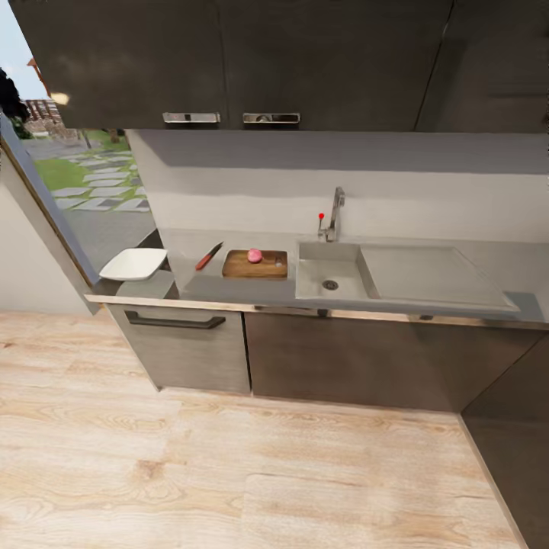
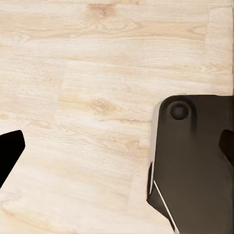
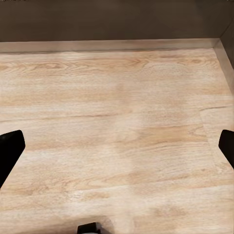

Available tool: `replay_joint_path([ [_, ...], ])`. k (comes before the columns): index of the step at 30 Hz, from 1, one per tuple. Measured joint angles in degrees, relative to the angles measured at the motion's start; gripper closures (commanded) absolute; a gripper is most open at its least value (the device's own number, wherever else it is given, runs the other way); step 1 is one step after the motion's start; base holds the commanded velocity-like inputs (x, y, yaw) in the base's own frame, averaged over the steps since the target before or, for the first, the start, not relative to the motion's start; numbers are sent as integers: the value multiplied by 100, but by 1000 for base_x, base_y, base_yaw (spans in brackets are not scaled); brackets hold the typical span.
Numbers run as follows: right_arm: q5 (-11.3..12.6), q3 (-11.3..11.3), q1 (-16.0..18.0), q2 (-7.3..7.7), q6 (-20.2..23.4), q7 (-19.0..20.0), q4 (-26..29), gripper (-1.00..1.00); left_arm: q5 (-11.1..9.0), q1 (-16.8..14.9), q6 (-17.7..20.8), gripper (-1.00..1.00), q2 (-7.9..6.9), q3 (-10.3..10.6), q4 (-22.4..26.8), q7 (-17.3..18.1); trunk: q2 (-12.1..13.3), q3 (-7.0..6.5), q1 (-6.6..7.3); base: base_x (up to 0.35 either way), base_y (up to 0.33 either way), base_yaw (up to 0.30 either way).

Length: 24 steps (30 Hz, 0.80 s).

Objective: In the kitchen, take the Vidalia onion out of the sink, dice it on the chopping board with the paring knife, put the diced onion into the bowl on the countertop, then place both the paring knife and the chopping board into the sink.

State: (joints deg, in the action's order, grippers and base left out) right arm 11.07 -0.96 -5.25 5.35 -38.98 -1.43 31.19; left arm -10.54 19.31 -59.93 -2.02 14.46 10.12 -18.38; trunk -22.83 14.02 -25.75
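Onion [image 1: 255,255] rests on chopping board [image 1: 255,264], close to the knife.

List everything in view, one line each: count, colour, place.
Vidalia onion: one, pink-red, on the chopping board.
chopping board: one, brown, countertop beside the sink.
paring knife: one, red handle, between board and bowl.
bowl: one, white, countertop's far left end.
sink: one, grey, with faucet behind.
countertop: one, grey.
cabinets: dark, above.
floor: pale wood.
left gripper: open, over floor.
right gripper: open, over floor.
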Motion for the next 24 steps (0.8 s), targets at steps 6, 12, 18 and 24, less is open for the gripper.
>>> replay_joint_path([
  [6,1,0,0,0,0,0,0,-100,8,1,336,-100,-55,-6,1733,19,0,-55,0,0,0,0],
  [12,1,5,0,0,0,0,0,-100,-11,3,1460,-100,-253,8,2559,100,0,-109,0,0,0,0],
  [18,1,8,0,0,-8,0,0,-100,-7,2,1486,-100,-257,9,2411,265,0,-164,0,0,0,0],
  [24,1,4,0,0,-9,0,0,-100,-7,2,1494,-100,-258,3,2369,291,0,-219,0,0,0,0],
])
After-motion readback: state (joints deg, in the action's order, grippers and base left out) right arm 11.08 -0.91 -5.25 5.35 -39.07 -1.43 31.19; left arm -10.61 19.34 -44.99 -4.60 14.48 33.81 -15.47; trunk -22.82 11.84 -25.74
